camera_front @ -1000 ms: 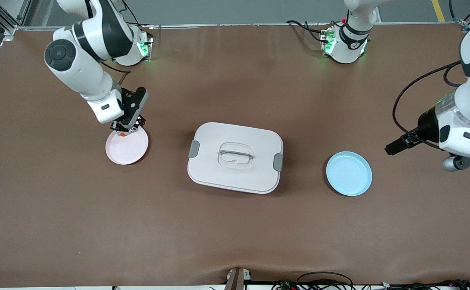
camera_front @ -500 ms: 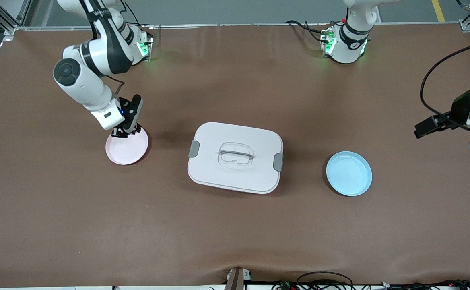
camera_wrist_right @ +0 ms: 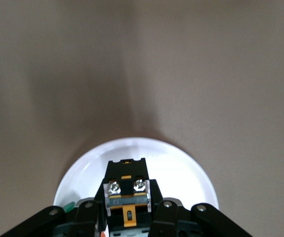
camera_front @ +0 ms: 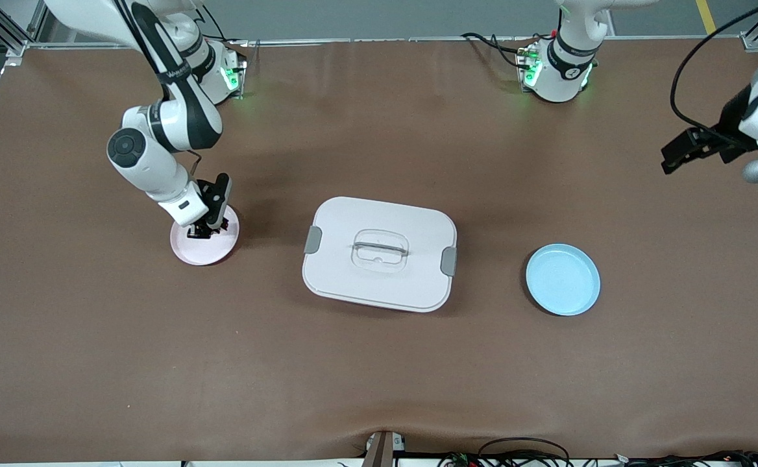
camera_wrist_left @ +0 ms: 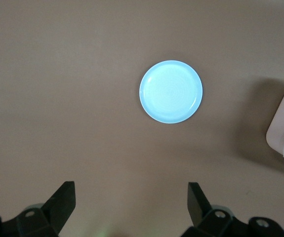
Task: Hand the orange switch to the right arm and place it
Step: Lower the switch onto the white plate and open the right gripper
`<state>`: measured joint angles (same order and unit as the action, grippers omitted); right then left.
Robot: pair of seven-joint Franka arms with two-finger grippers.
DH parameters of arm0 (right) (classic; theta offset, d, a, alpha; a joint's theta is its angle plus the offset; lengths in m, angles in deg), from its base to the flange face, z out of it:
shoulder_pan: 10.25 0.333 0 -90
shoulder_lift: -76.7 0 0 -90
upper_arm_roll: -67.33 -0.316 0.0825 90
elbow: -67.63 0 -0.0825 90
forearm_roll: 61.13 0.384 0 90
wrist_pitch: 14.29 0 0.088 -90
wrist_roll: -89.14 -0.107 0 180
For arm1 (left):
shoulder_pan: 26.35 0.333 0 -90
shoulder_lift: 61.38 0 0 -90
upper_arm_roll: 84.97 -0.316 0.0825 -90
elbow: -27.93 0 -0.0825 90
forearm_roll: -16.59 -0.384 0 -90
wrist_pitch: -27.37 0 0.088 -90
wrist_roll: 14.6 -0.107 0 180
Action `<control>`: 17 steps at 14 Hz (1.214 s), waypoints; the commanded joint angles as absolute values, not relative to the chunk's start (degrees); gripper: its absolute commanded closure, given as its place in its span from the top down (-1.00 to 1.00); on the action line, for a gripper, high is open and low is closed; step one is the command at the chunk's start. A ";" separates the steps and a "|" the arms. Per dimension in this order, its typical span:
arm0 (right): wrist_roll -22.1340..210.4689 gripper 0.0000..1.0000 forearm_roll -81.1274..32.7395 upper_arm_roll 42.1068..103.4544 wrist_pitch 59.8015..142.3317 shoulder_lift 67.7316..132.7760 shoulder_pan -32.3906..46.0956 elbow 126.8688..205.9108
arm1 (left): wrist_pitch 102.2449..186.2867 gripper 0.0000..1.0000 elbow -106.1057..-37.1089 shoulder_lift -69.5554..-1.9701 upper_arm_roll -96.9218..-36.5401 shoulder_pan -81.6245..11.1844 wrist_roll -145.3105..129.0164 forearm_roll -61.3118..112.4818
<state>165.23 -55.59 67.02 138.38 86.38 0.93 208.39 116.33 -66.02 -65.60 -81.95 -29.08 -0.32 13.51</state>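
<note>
Orange marks the black orange switch [camera_wrist_right: 126, 200], which is clamped between the right gripper [camera_wrist_right: 126, 217] fingers just over the pink plate [camera_front: 217, 250]; two screws show on it, but its label cannot be read. Most of it is hidden in the front view. Over bare table [camera_front: 379, 389], the left gripper [camera_wrist_left: 131, 202] is spread wide, well above the blue plate [camera_wrist_left: 171, 92].

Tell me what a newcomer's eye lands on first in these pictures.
First, the right gripper down over the pink plate at the right arm's end of the table, its fingers shut on the orange switch. Next, the big white lidded box at mid-table, between that plate and the bare blue plate. The left gripper waits open, high over the left arm's end.
</note>
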 commanded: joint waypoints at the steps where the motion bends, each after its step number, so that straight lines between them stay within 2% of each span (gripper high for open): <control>1: 166.39 -1.00 -56.56 66.28 139.87 87.42 -0.66 208.78 | 117.01 1.00 -70.50 -69.73 -84.70 -31.71 -2.29 15.44; 9: 166.66 -1.00 -62.71 66.36 141.71 90.32 -4.44 208.34 | 116.32 1.00 -70.86 -70.70 -83.65 -31.36 -7.91 15.98; 17: 166.66 -1.00 -62.71 66.28 149.01 95.33 -4.27 208.08 | 114.55 1.00 -69.19 -70.26 -83.65 -31.71 -8.80 16.15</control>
<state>166.27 -61.43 66.86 148.27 94.83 -3.56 208.49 115.56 -69.51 -69.83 -83.42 -31.46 -7.77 15.32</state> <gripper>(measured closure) 0.652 0.000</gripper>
